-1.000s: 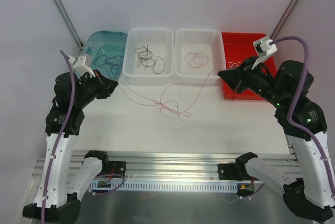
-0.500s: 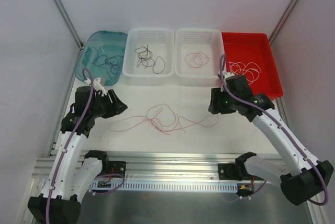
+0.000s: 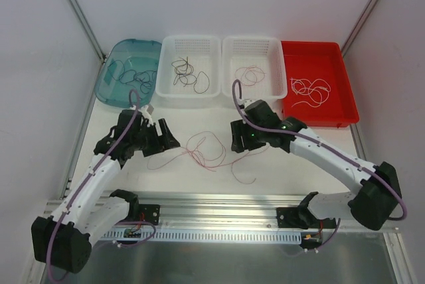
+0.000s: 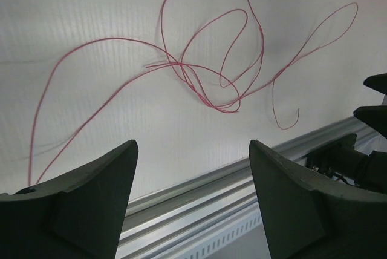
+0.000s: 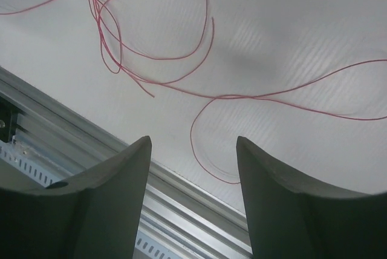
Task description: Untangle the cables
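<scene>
Thin red-pink cables lie in a loose tangle of loops on the white table between my two grippers. My left gripper sits low at the tangle's left end, open and holding nothing. In the left wrist view the loops lie ahead of its gripper, and one strand runs past the left finger. My right gripper is open and empty at the right end. In the right wrist view the strands lie beyond its gripper.
Along the back stand a teal bin with dark cables, a white basket with black and brown cables, a white basket with a pink cable, and a red tray with white cables. An aluminium rail borders the near edge.
Both grippers have opened and let go of the red-pink strands. The arms have come down and inward toward the table's middle. The stretched cables now lie slack on the table.
</scene>
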